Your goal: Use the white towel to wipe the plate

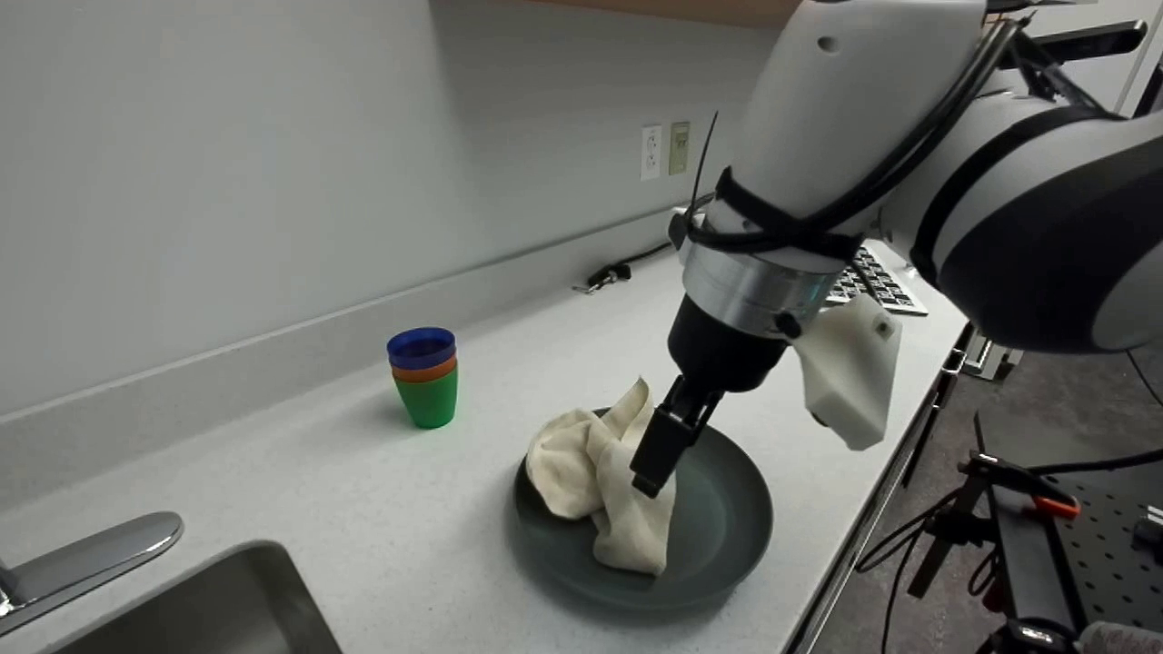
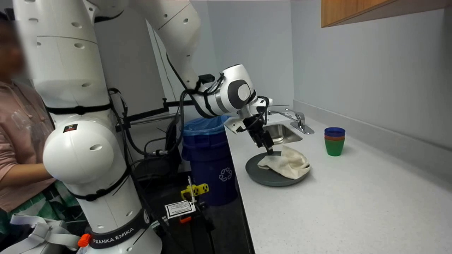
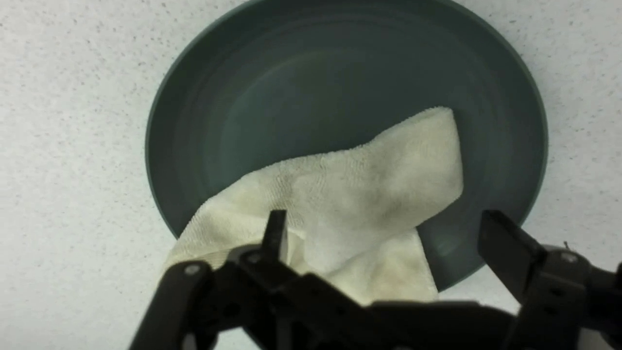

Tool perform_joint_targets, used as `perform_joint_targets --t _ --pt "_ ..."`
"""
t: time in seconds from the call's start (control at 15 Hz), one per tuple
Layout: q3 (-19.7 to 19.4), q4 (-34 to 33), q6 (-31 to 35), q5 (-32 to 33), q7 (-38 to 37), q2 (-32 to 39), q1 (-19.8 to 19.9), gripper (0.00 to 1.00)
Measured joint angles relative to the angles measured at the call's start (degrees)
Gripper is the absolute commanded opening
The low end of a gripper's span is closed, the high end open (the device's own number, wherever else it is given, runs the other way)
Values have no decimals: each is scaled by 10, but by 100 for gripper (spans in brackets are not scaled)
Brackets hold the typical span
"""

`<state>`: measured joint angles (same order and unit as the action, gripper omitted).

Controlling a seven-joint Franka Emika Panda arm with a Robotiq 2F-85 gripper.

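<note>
In the foreground of the wrist view, the Robotiq gripper [image 3: 381,228] stood spread wide, pinching nothing. Beneath it, the cream terry towel [image 3: 350,199] lay crumpled on the dark green plate [image 3: 330,92], partly over its rim. So the towel was in place; gripping it and wiping seemed left to do. Farther off, on the countertop [image 1: 391,527], stood a stack of cups [image 1: 426,386].

Lost to edge, cover, blur
In wrist view, lose top of plate [image 3: 291,104] past edge, part of towel [image 3: 374,192] behind pincer [image 3: 384,221]. In an exterior view, can't make out blurred face [image 2: 10,51], nor read label [image 2: 180,209], too small.
</note>
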<state>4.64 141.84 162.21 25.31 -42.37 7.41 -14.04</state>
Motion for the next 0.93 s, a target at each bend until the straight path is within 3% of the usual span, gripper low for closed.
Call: perform_joint_targets --t 0.33,0.67,0.73,0.8,0.93 --pt "-24 -68 1 91 -89 73 -16 100" --pt "-38 -118 0 96 -116 144 -26 100" --pt "-43 -125 0 96 -119 158 -27 93" --pt "-49 -131 0 97 -120 171 -28 74" --pt "-58 -141 1 97 -123 190 -32 68"
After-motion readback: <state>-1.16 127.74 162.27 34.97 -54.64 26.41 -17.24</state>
